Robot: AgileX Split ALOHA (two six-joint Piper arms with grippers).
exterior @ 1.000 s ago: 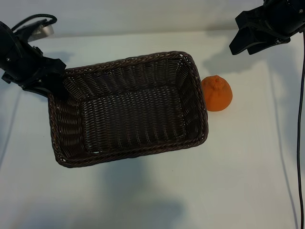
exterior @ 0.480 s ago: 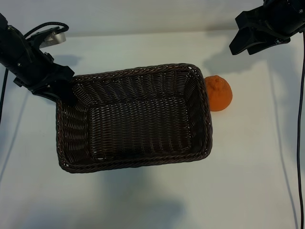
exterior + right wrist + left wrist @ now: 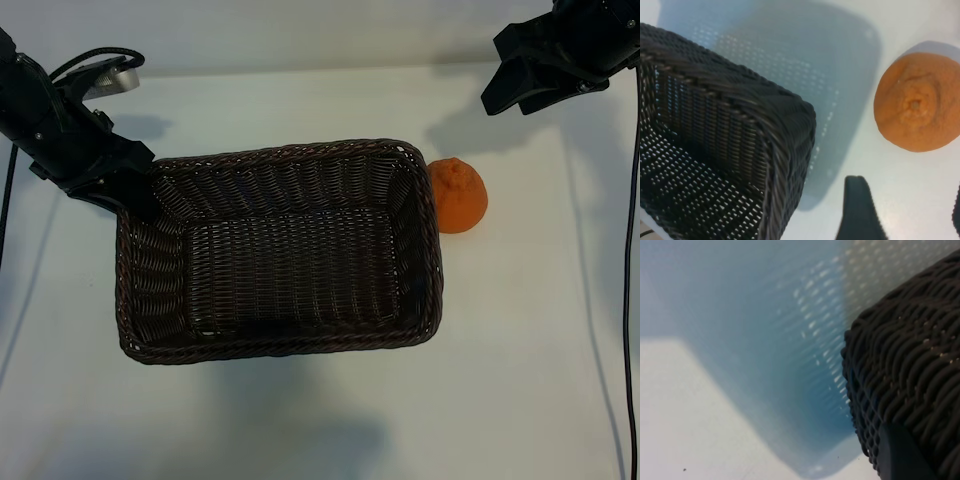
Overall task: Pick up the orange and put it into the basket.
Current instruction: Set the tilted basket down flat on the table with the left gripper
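The dark brown wicker basket point(image 3: 285, 157) hangs above the white table, left of centre. My left gripper point(image 3: 138, 198) is shut on the rim of its far left corner; in the left wrist view one dark finger point(image 3: 902, 455) presses the outside of the woven wall point(image 3: 910, 355). The orange point(image 3: 458, 196) sits on the table a gap away from the basket, to its right. My right gripper point(image 3: 500, 95) hangs open above the table, behind and to the right of the orange, holding nothing. In the right wrist view the orange point(image 3: 917, 102) lies beyond the open right gripper point(image 3: 907, 217), with the basket's corner point(image 3: 785, 150) beside it.
A black cable point(image 3: 630, 260) runs down the right edge of the table, and another point(image 3: 8, 200) hangs at the left. The table's front half point(image 3: 330, 420) is bare white surface.
The left gripper has carried the basket to the right and turned it square, so its right rim now hides part of the orange from above. In the last half second it barely moved. The right arm stayed still.
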